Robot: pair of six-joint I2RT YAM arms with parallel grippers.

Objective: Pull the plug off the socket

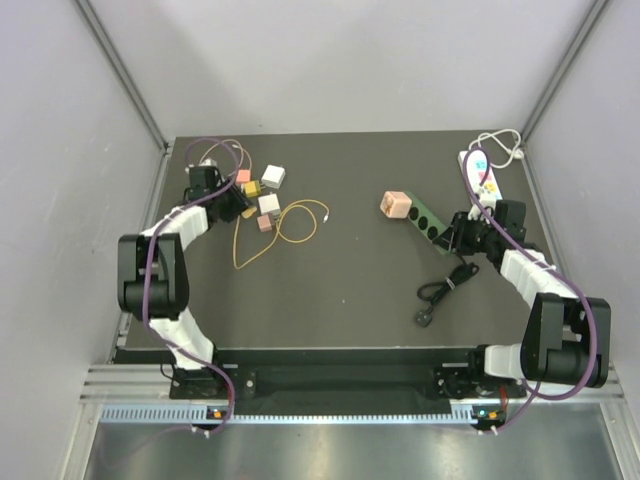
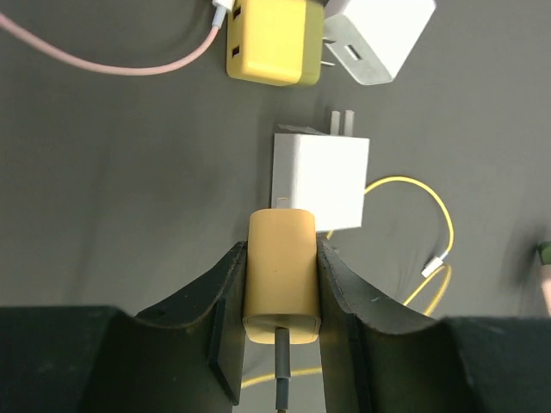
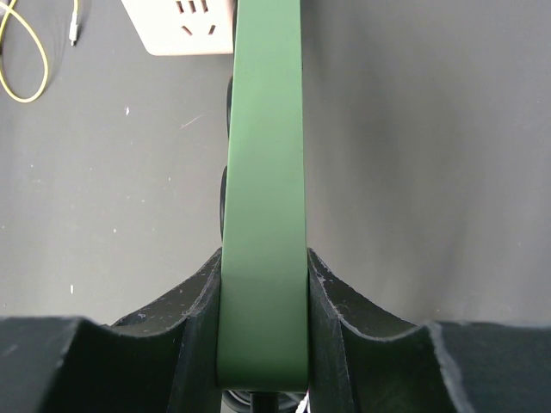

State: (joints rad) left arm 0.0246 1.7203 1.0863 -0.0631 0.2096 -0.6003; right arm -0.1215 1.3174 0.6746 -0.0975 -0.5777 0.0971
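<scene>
- The left gripper [image 2: 282, 249] is clamped on an orange plug [image 2: 282, 280], one finger on each long side; a dark cord [image 2: 282, 379] leaves the plug's near end.
- The plug's far end is held clear of a white adapter block [image 2: 320, 181]. It is not seated in the block.
- In the top view the left gripper [image 1: 230, 200] sits at about 10 o'clock on the bench [image 1: 340, 300], in a cluster of small chargers.
- At 12 o'clock from the white block in the left wrist view lie a yellow adapter [image 2: 274, 43] with a pink cable [image 2: 112, 62] and a white charger [image 2: 379, 34]. A yellow cable [image 2: 435, 228] loops at 3 o'clock.
- The right gripper [image 3: 264, 254] is closed tight on the green socket strip [image 3: 263, 172], which it holds on edge between its fingers.
- From above, the right gripper [image 1: 462, 232] is at about 3 o'clock on the bench, on the near end of the green socket strip [image 1: 425, 218].
- A peach cube adapter [image 1: 396, 204] sits on the strip's far end, with socket holes on its face in the right wrist view [image 3: 185, 26].
- A black cable [image 1: 445, 290] trails from the strip toward 5 o'clock, and a white power strip [image 1: 480, 172] lies at 1 o'clock.
</scene>
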